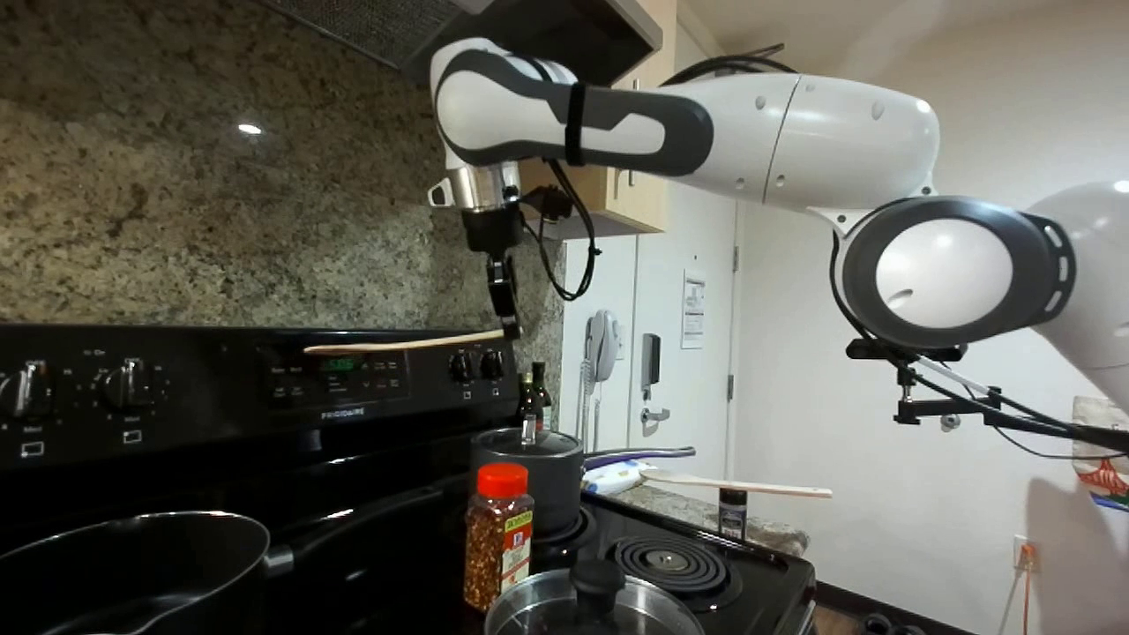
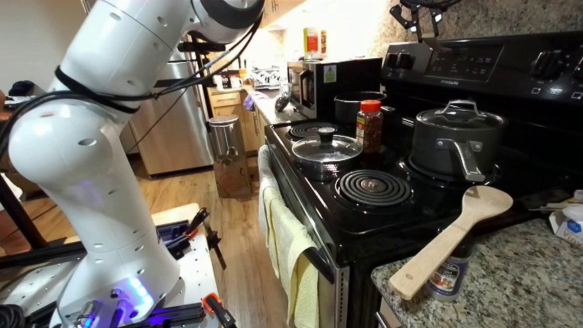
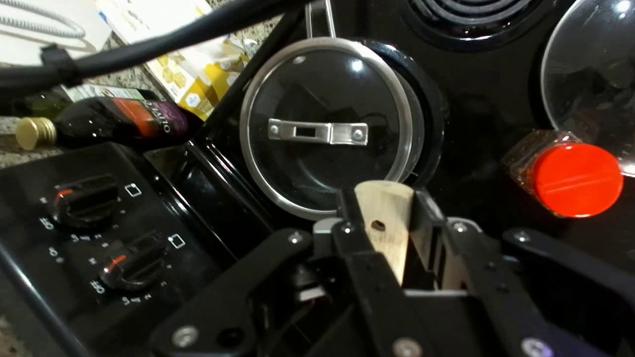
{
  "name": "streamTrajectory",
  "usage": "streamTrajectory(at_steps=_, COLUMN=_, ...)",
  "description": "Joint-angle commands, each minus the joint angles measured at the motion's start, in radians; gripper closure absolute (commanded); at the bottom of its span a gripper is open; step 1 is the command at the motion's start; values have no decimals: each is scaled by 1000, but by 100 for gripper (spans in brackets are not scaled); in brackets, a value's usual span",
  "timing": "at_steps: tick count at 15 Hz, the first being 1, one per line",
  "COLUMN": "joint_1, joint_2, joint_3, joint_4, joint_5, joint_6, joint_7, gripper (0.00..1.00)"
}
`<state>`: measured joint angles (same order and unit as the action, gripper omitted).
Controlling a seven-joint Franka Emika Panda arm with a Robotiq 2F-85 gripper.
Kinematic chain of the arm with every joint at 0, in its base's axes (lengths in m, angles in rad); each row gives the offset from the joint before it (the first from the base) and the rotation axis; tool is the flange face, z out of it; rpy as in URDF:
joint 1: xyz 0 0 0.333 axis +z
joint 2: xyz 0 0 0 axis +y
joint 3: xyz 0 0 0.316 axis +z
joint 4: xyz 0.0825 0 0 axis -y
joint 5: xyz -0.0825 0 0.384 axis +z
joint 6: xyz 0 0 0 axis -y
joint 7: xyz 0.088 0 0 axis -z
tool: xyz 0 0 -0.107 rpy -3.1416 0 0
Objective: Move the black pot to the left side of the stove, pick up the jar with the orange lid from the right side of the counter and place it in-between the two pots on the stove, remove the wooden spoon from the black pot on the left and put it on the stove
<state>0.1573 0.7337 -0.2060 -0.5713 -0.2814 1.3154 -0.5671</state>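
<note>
The wooden spoon [image 1: 401, 343] hangs in the air in front of the stove's [image 2: 410, 223] knob panel, clear of every pot. My gripper [image 3: 384, 201] is shut on the end of its handle, and the small hole there shows between the fingers. In an exterior view the spoon stretches roughly level away from my gripper [image 1: 510, 332]. The black pot [image 2: 351, 110] stands at one end of the stove, with no spoon in the part that shows. The grey lidded pot [image 2: 448, 150] sits on a rear burner. Between both pots stands the upright jar with the orange lid [image 1: 500, 534].
A glass-lidded pan [image 2: 325, 150] sits at the stove's front beside a bare coil burner [image 2: 373, 187]. On the granite counter, another wooden spoon [image 2: 444, 239] rests across a spice bottle [image 2: 446, 275]. A range hood [image 1: 547, 40] overhangs the arm. Dark bottles [image 3: 129, 124] stand by the stove's back corner.
</note>
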Motion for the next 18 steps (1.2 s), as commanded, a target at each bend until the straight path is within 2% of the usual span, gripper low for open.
streamTrajectory(at_steps=1, joint_1=-26, joint_2=-67, joint_3=-8, joint_4=-99, joint_5=12, joint_6=35, joint_7=75, gripper=87)
streamTrajectory(at_steps=2, joint_1=-16, joint_2=-19, joint_3=-7, joint_4=-22, joint_5=1, joint_6=4, joint_7=29, gripper=70)
streamTrajectory(at_steps=9, joint_1=-30, joint_2=-31, joint_3=-9, joint_4=-48, joint_5=2, joint_6=11, joint_7=52, gripper=70)
streamTrajectory(at_steps=10, joint_1=-29, joint_2=-31, joint_3=-9, joint_4=-48, joint_5=2, joint_6=11, joint_7=53, gripper=87)
streamTrajectory(at_steps=14, joint_1=-80, joint_2=-68, joint_3=12, joint_4=-99, joint_5=76, joint_6=107, joint_7=85, gripper=87)
streamTrajectory(at_steps=18, joint_1=-129, joint_2=-109, joint_3=13, joint_4=-230, joint_5=150, joint_6=200, joint_7=129, gripper=87)
